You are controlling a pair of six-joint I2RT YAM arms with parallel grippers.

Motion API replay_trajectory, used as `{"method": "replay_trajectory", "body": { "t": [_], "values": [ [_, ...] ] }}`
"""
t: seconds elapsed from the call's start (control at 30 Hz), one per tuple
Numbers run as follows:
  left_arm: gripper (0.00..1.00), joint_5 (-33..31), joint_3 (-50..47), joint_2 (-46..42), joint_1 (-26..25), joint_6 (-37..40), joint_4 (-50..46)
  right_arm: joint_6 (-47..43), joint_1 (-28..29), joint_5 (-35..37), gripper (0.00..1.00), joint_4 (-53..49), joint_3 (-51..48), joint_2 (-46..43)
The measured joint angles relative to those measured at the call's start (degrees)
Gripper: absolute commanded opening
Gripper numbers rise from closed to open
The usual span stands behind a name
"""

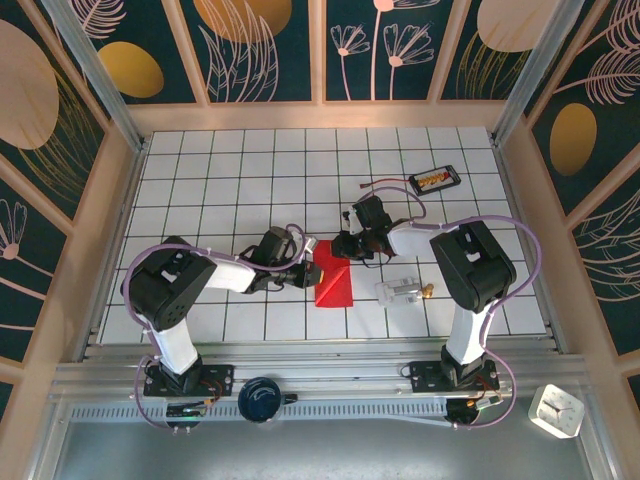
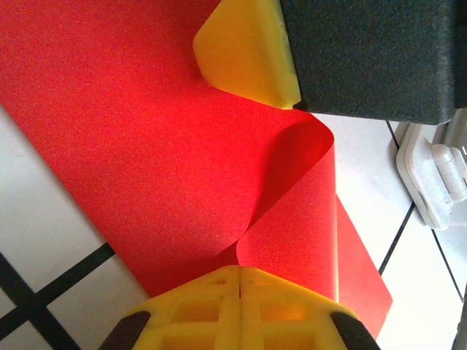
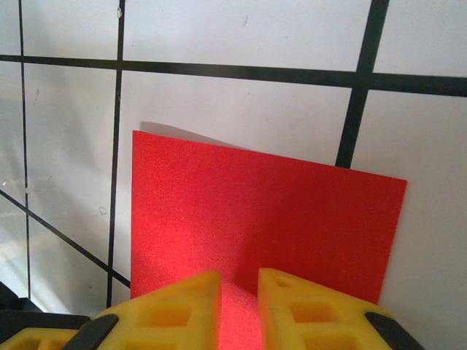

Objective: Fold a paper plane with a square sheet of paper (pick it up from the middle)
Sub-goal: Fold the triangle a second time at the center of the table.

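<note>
Red sheet of paper (image 1: 335, 285) is lying mid-table on the white grid table (image 1: 220, 170), right between the two grippers. From above it's looking part-folded: a straight-edged block at the near end, square at the far end too. Plain bright red, no print. In the left wrist view one flap (image 2: 292, 189) is curling up off the flat layer, glowing where light is passing through it, with a soft bend rather than a pressed crease. Left gripper (image 1: 303, 270) is sitting fully closed, and the flap's edge is running straight into its yellow tips, so it's looking pinched there. Right gripper (image 1: 345, 248) is standing with a narrow gap between its fingers, tips down at the sheet's far end, red showing through the gap, gripping nothing I can see. Small clear plastic piece (image 1: 400, 291) is lying near the sheet's right side, not touching it.
</note>
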Motion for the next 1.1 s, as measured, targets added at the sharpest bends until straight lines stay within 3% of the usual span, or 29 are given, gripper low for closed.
{"method": "replay_trajectory", "body": {
  "t": [1.1],
  "values": [
    [0.00,0.83,5.68,1.40,0.24,0.26,-10.49,0.00,0.00,0.17,0.19,0.02,-0.13,0.00]
  ]
}}
